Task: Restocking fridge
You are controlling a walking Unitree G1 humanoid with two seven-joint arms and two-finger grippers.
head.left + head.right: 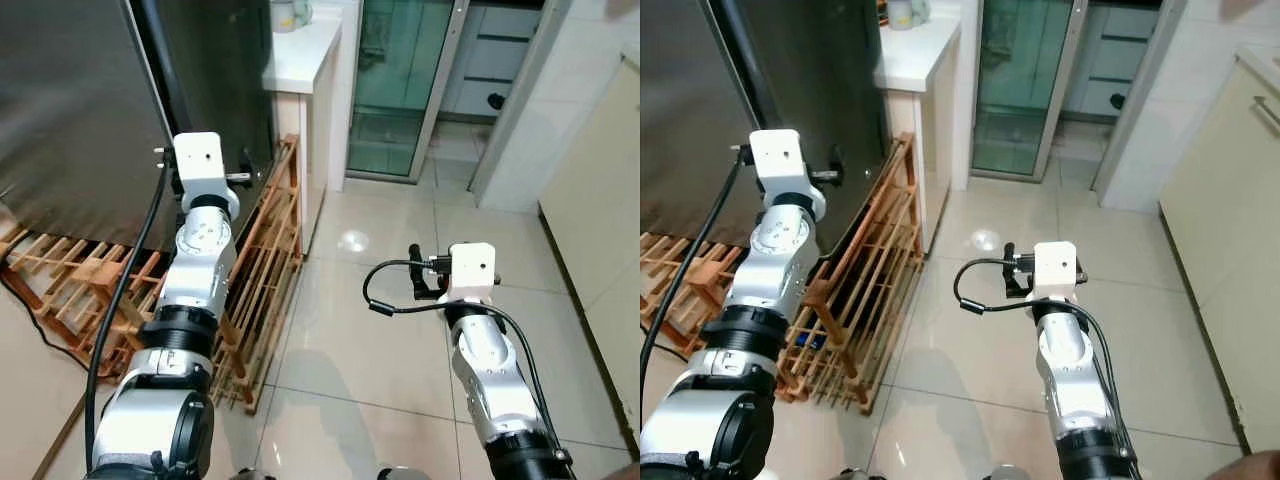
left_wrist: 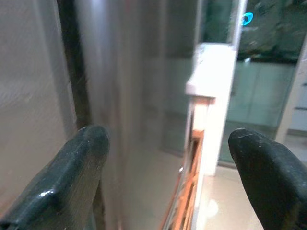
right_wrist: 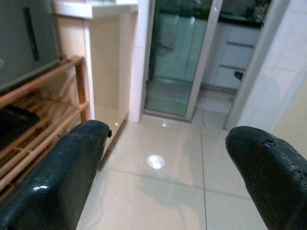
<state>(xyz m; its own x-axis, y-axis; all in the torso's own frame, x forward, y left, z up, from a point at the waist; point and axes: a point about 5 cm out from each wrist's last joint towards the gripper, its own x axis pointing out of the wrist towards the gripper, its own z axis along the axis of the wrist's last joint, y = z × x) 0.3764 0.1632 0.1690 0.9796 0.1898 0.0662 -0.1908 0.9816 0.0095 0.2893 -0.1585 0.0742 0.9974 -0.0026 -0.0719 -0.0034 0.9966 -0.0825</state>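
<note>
Your left gripper (image 2: 168, 177) is raised in front of the tall dark stainless-steel fridge (image 1: 80, 110), its 2 black fingers spread wide with nothing between them; the right gripper (image 3: 168, 167) is likewise spread and empty, held lower over the glossy cream floor tiles (image 1: 400, 330). The fridge stands on your left, its door closed, beside the white-topped counter (image 1: 300, 50). Expect the door to be stiff and heavy, its brushed metal slippery, so take hold at the dark vertical seam (image 2: 72, 67) along the door's edge rather than on the flat face (no handle can be made out). A slatted wooden rack (image 1: 265, 280) leans against the fridge's base just beside your left arm, so room there is tight; the open floor towards the glass sliding door (image 1: 400, 80) gives you space to step back as the door swings.
</note>
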